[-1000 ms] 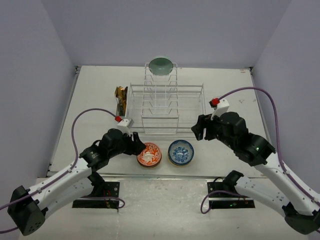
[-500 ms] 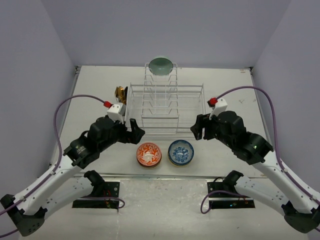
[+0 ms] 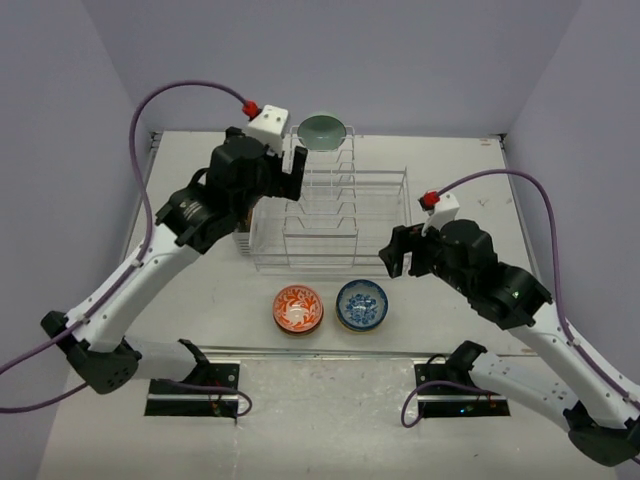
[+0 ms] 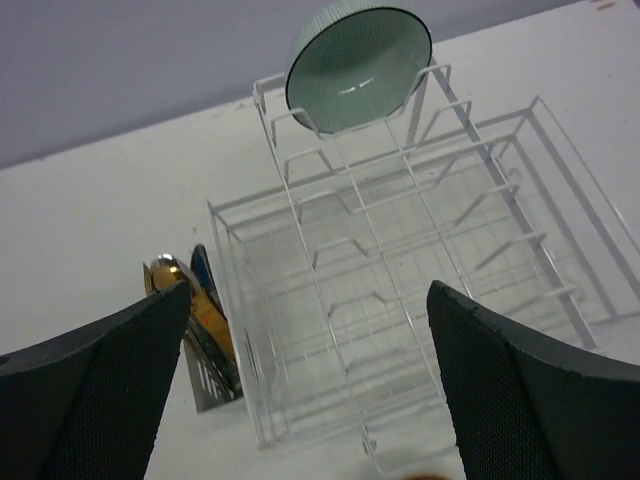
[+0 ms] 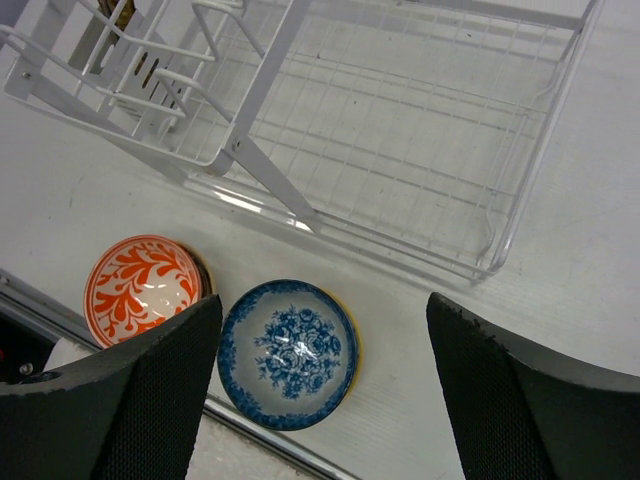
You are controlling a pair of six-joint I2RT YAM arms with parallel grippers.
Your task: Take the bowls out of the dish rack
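One green bowl (image 3: 322, 130) stood at the far end of the dish rack (image 3: 345, 215). The left end effector (image 4: 310, 400) hung open over the rack, and should next pinch the bowl's rim.

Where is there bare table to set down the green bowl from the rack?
Bare table lies left of the orange bowl, and right of the dish rack. Crowded: the narrow strip between the rack and the orange bowl and blue-and-white bowl, and the rack's left side, where the utensil holder stands.

Left claw (image 3: 292, 172) held high, jaws gaping; right claw (image 3: 398, 258) hovers low, jaws spread.
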